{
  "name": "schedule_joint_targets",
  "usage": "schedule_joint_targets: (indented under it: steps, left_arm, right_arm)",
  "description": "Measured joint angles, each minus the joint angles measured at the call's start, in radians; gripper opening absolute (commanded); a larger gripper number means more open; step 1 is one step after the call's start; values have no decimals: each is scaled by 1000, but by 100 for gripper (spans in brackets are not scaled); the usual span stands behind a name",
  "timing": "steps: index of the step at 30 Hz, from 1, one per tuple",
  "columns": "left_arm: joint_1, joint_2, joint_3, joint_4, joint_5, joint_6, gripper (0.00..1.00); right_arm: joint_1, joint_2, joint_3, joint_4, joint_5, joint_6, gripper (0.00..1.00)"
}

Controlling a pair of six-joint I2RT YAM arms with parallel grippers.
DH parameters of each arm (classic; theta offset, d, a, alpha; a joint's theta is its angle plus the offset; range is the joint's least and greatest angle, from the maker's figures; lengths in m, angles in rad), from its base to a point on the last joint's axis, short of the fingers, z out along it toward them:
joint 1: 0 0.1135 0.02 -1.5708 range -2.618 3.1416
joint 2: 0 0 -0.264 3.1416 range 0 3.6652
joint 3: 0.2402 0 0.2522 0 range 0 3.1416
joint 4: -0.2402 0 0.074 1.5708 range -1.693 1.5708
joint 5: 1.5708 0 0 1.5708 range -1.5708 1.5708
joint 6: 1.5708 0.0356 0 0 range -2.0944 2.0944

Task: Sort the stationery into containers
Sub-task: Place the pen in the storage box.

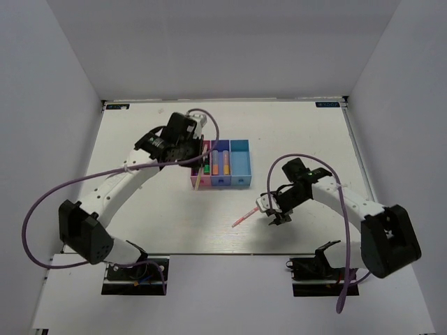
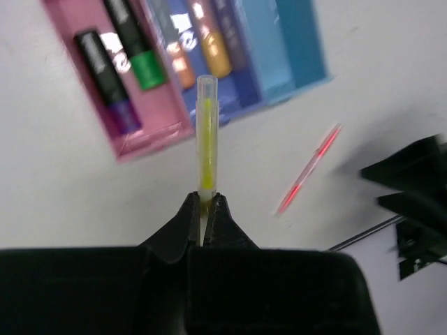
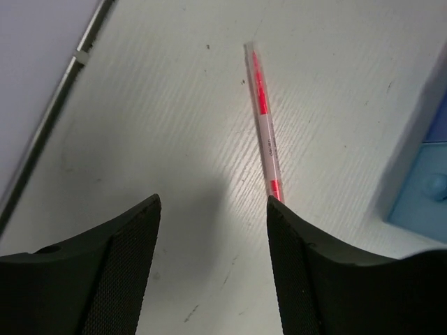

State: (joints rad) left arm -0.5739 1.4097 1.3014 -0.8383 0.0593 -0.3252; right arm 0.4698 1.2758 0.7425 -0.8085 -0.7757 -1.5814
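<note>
Left jaws pinch yellow stick [image 2: 207, 132]

In the left wrist view the near end of the pale-yellow stick [image 2: 207, 139] is hidden between the pinched fingers of the left gripper [image 2: 206, 201]. The pink pen [image 2: 309, 167] is only a blurred streak on the bench [image 2: 70, 202]. The top edge cuts off the pink bin [image 2: 150, 139], the blue-violet bin [image 2: 244, 98] and the cyan bin [image 2: 293, 42], along with the markers [image 2: 143, 66] inside. In the right wrist view the pen's near tip lies behind one finger of the right gripper [image 3: 213, 202], and the right edge cuts the cyan bin. From above, the markers are small but can be told apart by colour.
</note>
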Motion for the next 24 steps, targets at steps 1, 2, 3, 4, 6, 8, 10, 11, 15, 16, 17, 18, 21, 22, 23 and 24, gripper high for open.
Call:
schedule_joint_targets:
  steps: [1, 2, 3, 4, 6, 8, 10, 11, 15, 16, 17, 18, 21, 22, 23, 24]
  left_arm:
    - [-2, 24, 51, 2, 7, -11, 0]
    - [-5, 60, 105, 4, 12, -20, 0]
    - [-8, 103, 158, 3, 14, -28, 0]
    - [-14, 154, 224, -6, 18, -36, 0]
    - [-26, 268, 344, 3, 23, -52, 0]
    - [-35, 375, 443, 3, 32, -71, 0]
    - [-44, 480, 528, 3, 39, -93, 0]
    - [-47, 529, 566, 1, 40, -106, 0]
    - [-57, 658, 623, 15, 42, -160, 0]
    - [-58, 676, 625, 19, 41, -171, 0]
    - [-58, 691, 626, 24, 38, -180, 0]
    - [-58, 702, 626, 30, 34, -188, 0]
    - [-59, 721, 626, 48, 29, -212, 2]
    - [-59, 722, 625, 58, 29, -219, 3]
    - [-59, 723, 625, 69, 28, -228, 8]
    - [-60, 723, 625, 80, 27, -234, 11]
  right_arm:
    - [2, 26, 2, 13, 5, -28, 65]
    - [3, 57, 11, 23, 12, -53, 63]
    - [3, 80, 21, 29, 16, -67, 62]
    - [3, 100, 32, 40, 18, -77, 62]
    - [3, 113, 40, 68, 18, -84, 60]
    - [3, 105, 37, 100, 20, -78, 60]
    - [4, 84, 20, 149, 21, -65, 57]
    - [4, 74, 8, 172, 22, -54, 57]
    - [4, 61, -16, 228, 29, -13, 56]
    - [3, 60, -19, 238, 31, -5, 56]
    - [3, 60, -19, 245, 34, 5, 56]
    - [3, 58, -20, 252, 37, 12, 56]
    - [3, 49, -24, 276, 41, 32, 56]
    - [3, 43, -30, 288, 41, 37, 56]
    - [3, 36, -38, 295, 41, 42, 56]
    - [3, 32, -45, 298, 41, 48, 56]
